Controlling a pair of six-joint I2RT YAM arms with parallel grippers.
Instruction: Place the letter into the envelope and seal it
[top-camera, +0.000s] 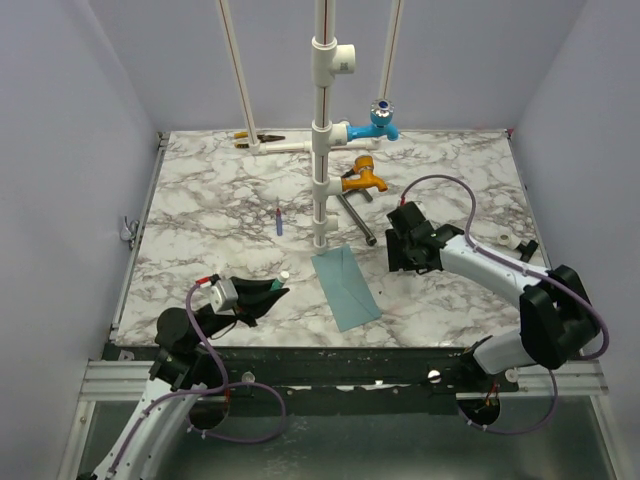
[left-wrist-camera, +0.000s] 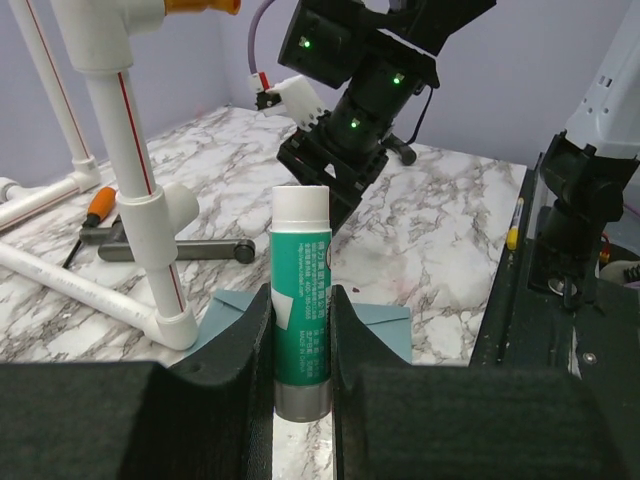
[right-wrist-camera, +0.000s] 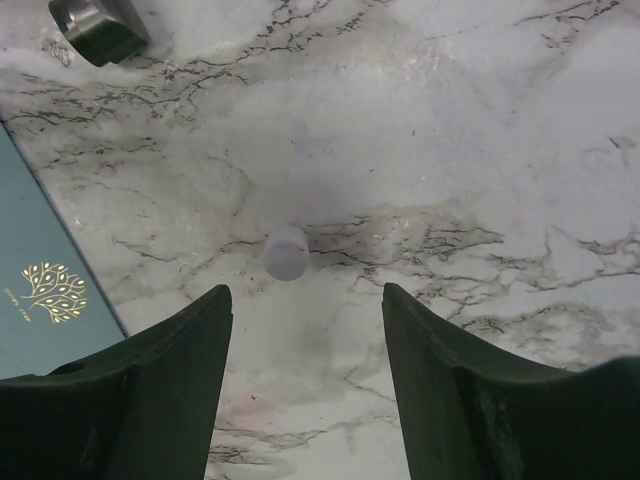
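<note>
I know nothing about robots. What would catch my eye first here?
Probably the white pipe frame with a blue valve and an orange valve, standing mid-way across the marble table. Next, the left end effector clamping a green glue stick, with the teal envelope lying flat nearby. The right end effector hangs open over a small white round piece on the table.

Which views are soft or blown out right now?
Top external: even light, sharp, only faint shadows. Left wrist: glue stick crisp, near fingers underexposed black. Right wrist: softest, small white round piece and the marble table around it look blurred. Nothing blown out.
</note>
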